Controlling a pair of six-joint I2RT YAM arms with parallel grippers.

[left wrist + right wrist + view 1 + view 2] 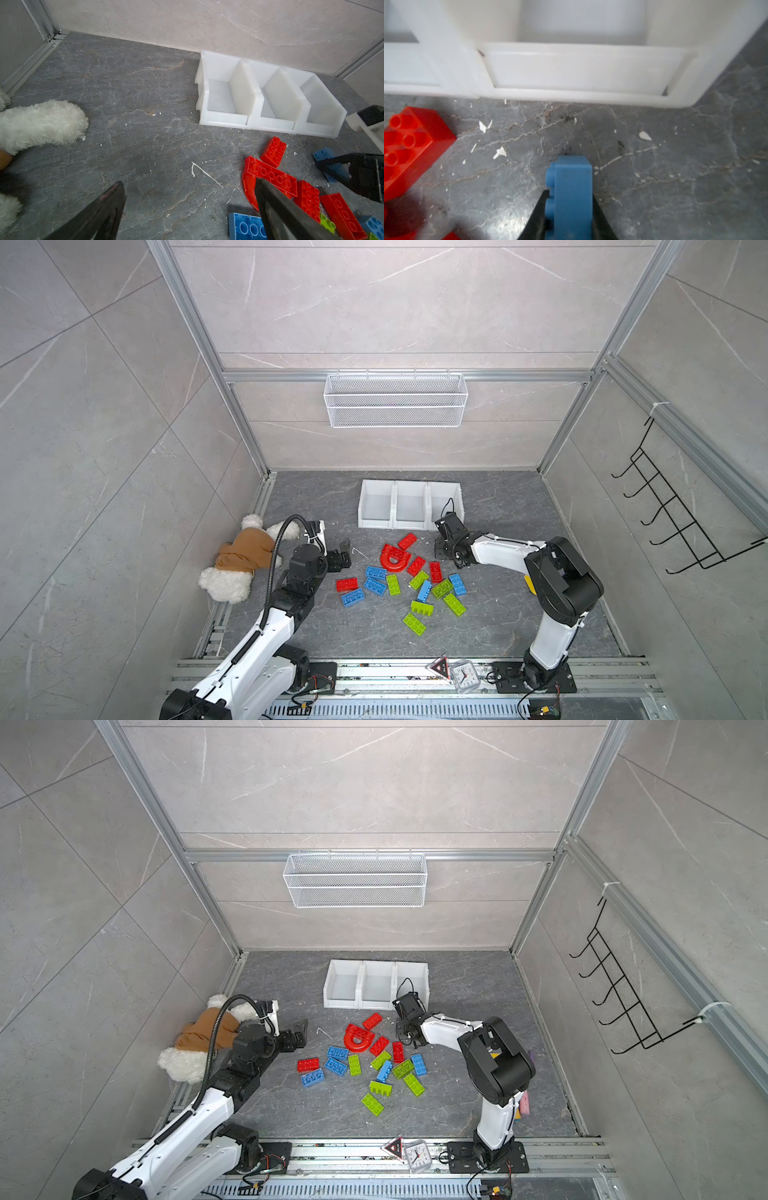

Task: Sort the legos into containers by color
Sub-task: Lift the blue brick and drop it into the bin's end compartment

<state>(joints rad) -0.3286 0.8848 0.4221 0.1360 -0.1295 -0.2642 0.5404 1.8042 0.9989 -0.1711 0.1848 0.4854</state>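
while left gripper (189, 182) hangs w/ jaws wide apart, right gripper (569, 193) clamps blue brick (571, 176) nr containers (411, 482).

Not much legible from my cams, tbh. Small clock (464, 677) on the front rail (374, 672): marks round the dial, too small to read any digit; same in both top views (417, 1156). Just beside it a triangular sign (439, 668) w/ red border, dark middle, pale marks inside; can't make out wording. Red legos (270, 172) in my left wrist cam: studs show plain rings, no brand legible. Blue lego (571, 187) in my right wrist cam: blurred, no lettering legible.
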